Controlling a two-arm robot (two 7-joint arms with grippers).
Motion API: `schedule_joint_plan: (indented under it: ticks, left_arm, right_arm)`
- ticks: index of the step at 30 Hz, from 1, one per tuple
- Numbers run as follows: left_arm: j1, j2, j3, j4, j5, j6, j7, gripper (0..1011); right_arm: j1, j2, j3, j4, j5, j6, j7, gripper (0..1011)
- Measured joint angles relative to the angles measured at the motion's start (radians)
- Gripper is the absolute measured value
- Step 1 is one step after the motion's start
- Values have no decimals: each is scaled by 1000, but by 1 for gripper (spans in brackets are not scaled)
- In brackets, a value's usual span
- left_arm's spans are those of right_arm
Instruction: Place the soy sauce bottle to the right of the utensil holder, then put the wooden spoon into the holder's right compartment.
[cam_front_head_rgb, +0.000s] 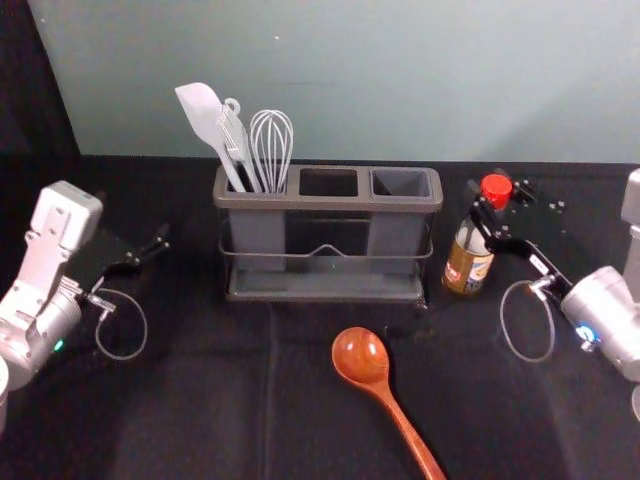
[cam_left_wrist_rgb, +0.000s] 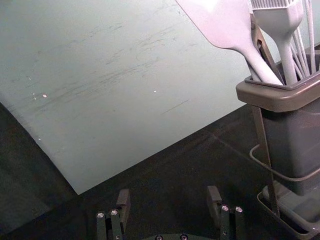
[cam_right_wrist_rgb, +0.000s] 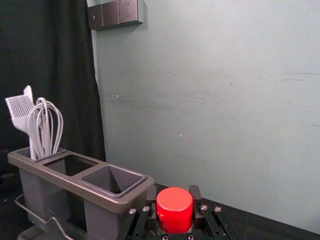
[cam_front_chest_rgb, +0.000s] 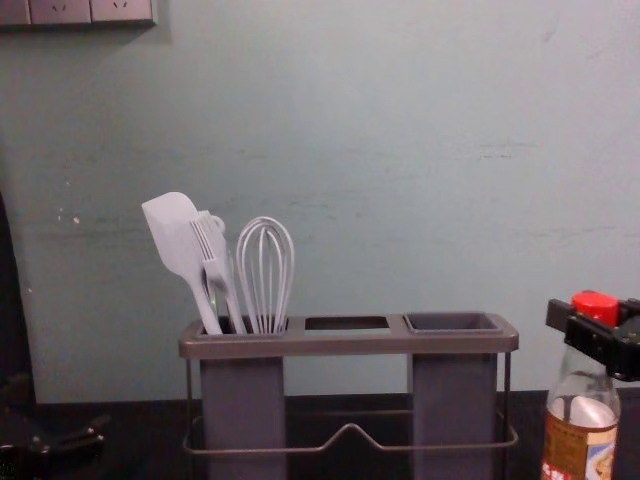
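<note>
The near end of the wooden spoon (cam_front_head_rgb: 362, 355) was cut off by the head view's lower border, and the base of the soy sauce bottle (cam_front_head_rgb: 468, 265) by the chest view's, so whether that base touched the desk (cam_front_head_rgb: 200, 400) was hard to tell. Dark fingers hid part of the bottle's neck. The right gripper (cam_front_head_rgb: 497, 207) had its jaws drawn in narrow, one on each side of the neck just under the red cap (cam_front_head_rgb: 496, 187), holding the bottle upright or nearly so. This was near the right end of the utensil holder (cam_front_head_rgb: 330, 203), on the side of the desk's far right corner. The left gripper (cam_front_head_rgb: 150, 250), over the left part of the desk, had its jaws spread wide with nothing between them. Black cloth covered the desk, and the holder stood near the far edge, a spatula (cam_front_head_rgb: 203, 110), a brush (cam_front_head_rgb: 235, 140) and a whisk (cam_front_head_rgb: 271, 140) leaning in its left compartment. The spoon lay in front of it, bowl toward the holder, handle slanting toward the near right corner. Behind rose a pale, scuffed wall (cam_front_head_rgb: 350, 80) with a socket panel (cam_front_chest_rgb: 90, 11), and a dark curtain (cam_right_wrist_rgb: 45, 55) hung beside it.
</note>
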Motion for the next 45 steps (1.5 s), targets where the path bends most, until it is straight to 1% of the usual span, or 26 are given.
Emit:
schedule_joint_plan:
  ticks: [8,14,24,26,30,31,33,34,36,39,40,41,42,45]
  left_arm:
    - [0,0,0,0,0,0,0,1005]
    - [0,0,0,0,0,0,0,1005]
    - [0,0,0,0,0,0,0,1005]
    - [0,0,0,0,0,0,0,1005]
    - [0,0,0,0,0,0,0,1005]
    - [0,0,0,0,0,0,0,1005]
    - [0,0,0,0,0,0,0,1005]
    - [0,0,0,0,0,0,0,1005]
    - [0,0,0,0,0,0,0,1005]
    - [0,0,0,0,0,0,0,1005]
    - [0,0,0,0,0,0,0,1005]
    - [0,0,0,0,0,0,0,1005]
    - [0,0,0,0,0,0,0,1005]
    - [0,0,0,0,0,0,0,1005]
  right_arm:
    - [45,-31,-16,62,-5,-18,11,392]
    - [63,-44,-21,88,-10,-20,11,392]
    - [68,-53,-20,99,-14,-21,7,392]
    - [68,-54,-19,99,-15,-22,6,416]
    - [63,-57,-9,85,-11,-27,4,564]
    - [63,-57,-9,85,-11,-27,4,585]
    - [56,-57,1,63,-1,-30,2,620]
    - [50,-56,9,43,6,-32,1,676]
    - [39,-52,20,12,16,-32,0,741]
    - [28,-46,28,-21,23,-32,0,834]
    - [21,-42,32,-40,25,-32,0,834]
    - [17,-40,34,-50,26,-31,0,886]
    - [9,-34,37,-71,29,-30,0,902]
    - [-6,-26,40,-102,30,-29,0,974]
